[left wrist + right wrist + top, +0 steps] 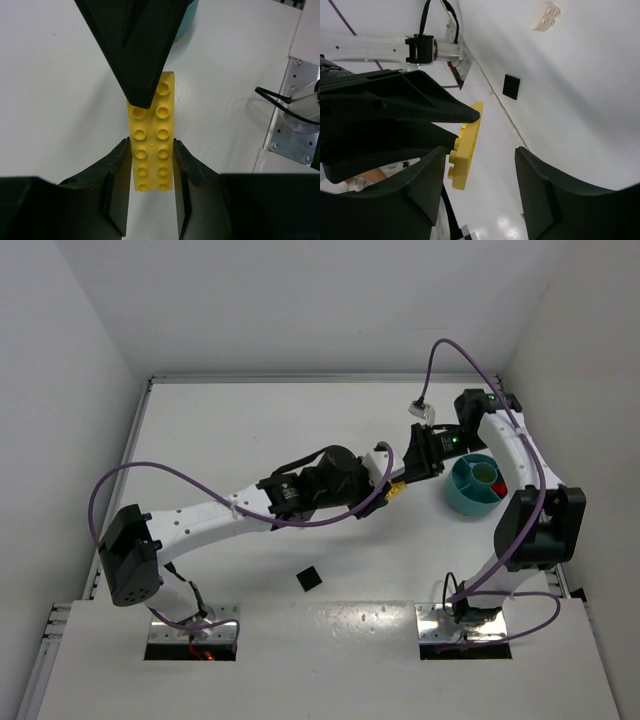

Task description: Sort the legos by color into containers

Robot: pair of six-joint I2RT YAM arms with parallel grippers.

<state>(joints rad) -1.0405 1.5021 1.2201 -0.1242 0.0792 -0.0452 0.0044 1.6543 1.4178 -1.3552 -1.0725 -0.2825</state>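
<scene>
A long flat yellow plate (151, 145) hangs above the table, studs facing the left wrist camera. My left gripper (150, 175) is shut on its near end, one finger on each long edge. In the top view the plate (397, 490) shows as a small yellow spot at the left gripper (386, 496), left of the teal dish (462, 498). My right gripper (480, 152) is open. The plate's free end (465, 150) lies beside its left finger, with a wide gap to the right finger. A red brick (497, 488) lies in the dish. The black square (309, 578) lies on the table.
A white brick (545, 15) and the black square (511, 86) lie on the table beyond the right gripper. A corner of the dish (187, 20) shows behind the right gripper's finger in the left wrist view. Metal mounting plates (466, 625) with cables sit at the near edge. White walls enclose the table.
</scene>
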